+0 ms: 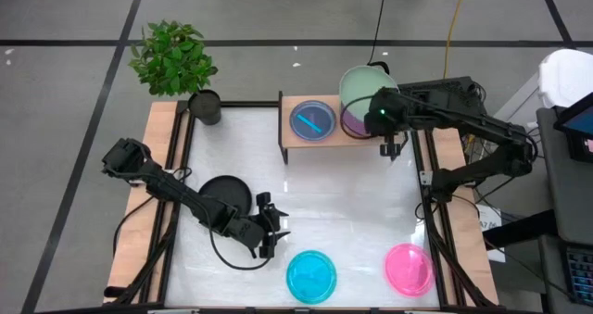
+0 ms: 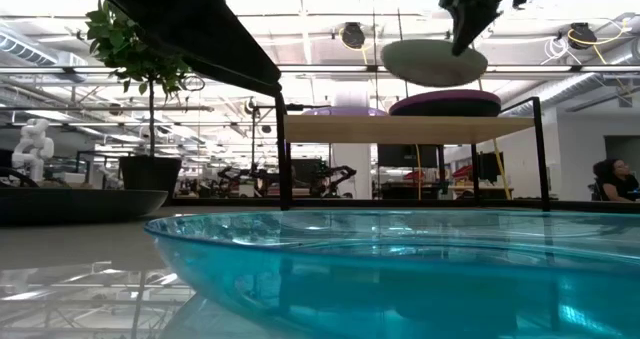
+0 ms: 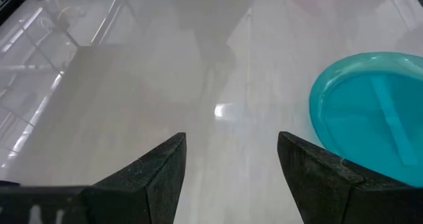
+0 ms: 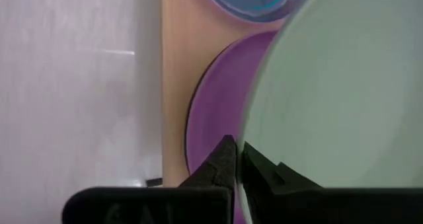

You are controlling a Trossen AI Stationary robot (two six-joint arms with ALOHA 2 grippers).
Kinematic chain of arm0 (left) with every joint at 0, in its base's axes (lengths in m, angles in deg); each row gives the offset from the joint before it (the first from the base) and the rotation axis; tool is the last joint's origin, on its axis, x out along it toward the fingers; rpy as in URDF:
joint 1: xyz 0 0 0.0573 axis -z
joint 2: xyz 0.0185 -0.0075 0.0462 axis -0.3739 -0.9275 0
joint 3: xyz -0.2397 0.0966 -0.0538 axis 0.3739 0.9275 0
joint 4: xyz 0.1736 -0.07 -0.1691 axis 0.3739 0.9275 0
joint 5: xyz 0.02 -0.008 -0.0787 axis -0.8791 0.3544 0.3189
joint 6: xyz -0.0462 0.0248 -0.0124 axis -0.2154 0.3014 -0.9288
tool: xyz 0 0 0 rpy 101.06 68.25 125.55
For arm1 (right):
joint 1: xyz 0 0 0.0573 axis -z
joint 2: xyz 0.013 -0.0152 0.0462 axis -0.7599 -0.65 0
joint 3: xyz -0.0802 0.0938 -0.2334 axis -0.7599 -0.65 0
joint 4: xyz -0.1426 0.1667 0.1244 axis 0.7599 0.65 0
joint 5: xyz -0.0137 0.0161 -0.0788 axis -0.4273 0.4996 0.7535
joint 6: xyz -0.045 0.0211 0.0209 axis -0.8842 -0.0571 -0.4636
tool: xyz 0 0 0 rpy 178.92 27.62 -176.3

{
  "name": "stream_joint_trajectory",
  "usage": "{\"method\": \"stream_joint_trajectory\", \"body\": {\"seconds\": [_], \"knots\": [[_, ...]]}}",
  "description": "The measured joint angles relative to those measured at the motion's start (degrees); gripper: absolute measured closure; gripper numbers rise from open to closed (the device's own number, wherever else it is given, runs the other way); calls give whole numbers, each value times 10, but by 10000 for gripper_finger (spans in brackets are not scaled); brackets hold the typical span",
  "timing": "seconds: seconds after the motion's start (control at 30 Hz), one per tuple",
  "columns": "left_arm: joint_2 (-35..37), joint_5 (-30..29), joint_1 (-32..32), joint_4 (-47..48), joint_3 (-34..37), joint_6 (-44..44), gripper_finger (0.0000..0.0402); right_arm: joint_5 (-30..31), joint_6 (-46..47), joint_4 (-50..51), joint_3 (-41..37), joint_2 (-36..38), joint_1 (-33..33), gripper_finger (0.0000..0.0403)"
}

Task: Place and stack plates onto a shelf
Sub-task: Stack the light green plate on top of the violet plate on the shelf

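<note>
The shelf (image 1: 295,140) stands at the table's far side. On its left half lies a dark blue-grey plate (image 1: 313,119) with a cyan stripe across it; on its right half lies the purple plate (image 1: 354,124). My right gripper (image 4: 236,148) is shut on the sage green plate (image 1: 366,90), which hangs in the air over the purple plate (image 2: 445,104). My left gripper (image 3: 231,141) is open and low over the bare table near its near edge, just left of a cyan plate (image 1: 310,275). A black plate (image 1: 225,195) lies under the left arm, and a pink plate (image 1: 409,268) lies near right. My right gripper pinches the sage green plate by its rim (image 4: 254,138) between the two fingers. In the low view the fingers (image 2: 465,34) come down on it from above. The plate (image 2: 435,61) is lifted clear, about level, a little above the purple plate.
A potted plant (image 1: 206,106) stands at the far left corner, next to the shelf's left end. Wooden side strips (image 1: 159,166) run along the table's edges. Bare white table (image 1: 334,198) lies between the shelf and the near plates.
</note>
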Motion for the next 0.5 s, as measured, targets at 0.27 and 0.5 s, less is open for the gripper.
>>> {"method": "stream_joint_trajectory", "body": {"seconds": [0.27,0.5], "knots": [[0,0,-4,1,0,1,158,-11,0,-11,-57,-10,20,403],[0,0,-4,1,0,2,158,-6,2,-35,-93,-9,19,390]]}}
